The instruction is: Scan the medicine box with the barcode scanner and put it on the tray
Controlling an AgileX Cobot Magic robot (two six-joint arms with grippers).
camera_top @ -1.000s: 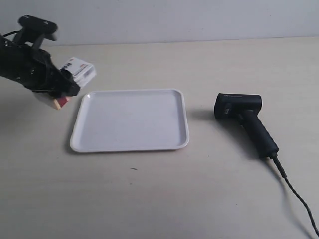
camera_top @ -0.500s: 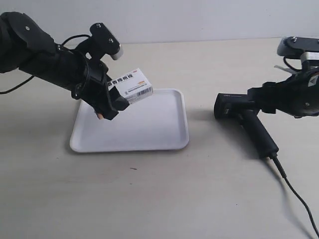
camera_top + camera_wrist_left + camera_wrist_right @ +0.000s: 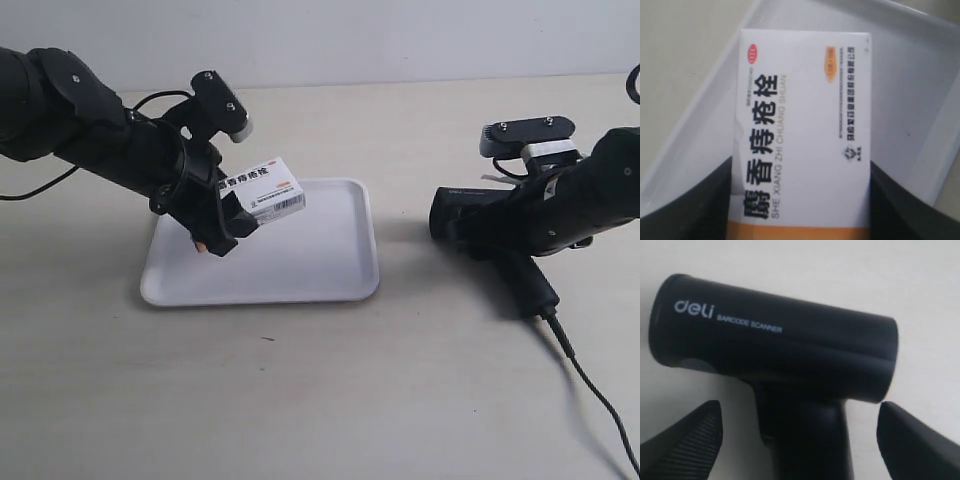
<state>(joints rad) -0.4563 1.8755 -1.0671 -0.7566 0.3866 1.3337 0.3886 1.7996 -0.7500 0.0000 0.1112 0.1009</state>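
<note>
- Exterior view, against half a second ago: the arm at the right has come in over the barcode scanner (image 3: 490, 235), now covering its handle where before it hung just beyond the head; the arm at the left has barely shifted, the medicine box (image 3: 262, 188) sitting a touch lower over the tray (image 3: 300, 270).
- Table (image 3: 300, 400): pale beige, matt, smooth, with a plain light wall along the far edge.
- Tray: flat white plastic rectangle with rounded corners and a low raised rim, left of centre on the table, well apart from the scanner.
- Scanner: black and pistol-shaped, with a boxy head reading "deli BARCODE SCANNER" (image 3: 775, 357), a slanted handle and a thin dark cable trailing to the near right. It lies on the table at the right.
- Right gripper (image 3: 797, 440): fingers spread wide, one ribbed dark pad (image 3: 687, 445) on each side of the handle, with bare table showing between each pad and the handle.
- Medicine box: small white carton with dark Chinese print, "SHE XIANG ZHI CHUANG SHUAN" and an orange band at one end (image 3: 802, 132), held tilted in the air above the tray's far left part.
- Left gripper (image 3: 800, 220): black fingers pinching the carton's banded end from both sides.
</note>
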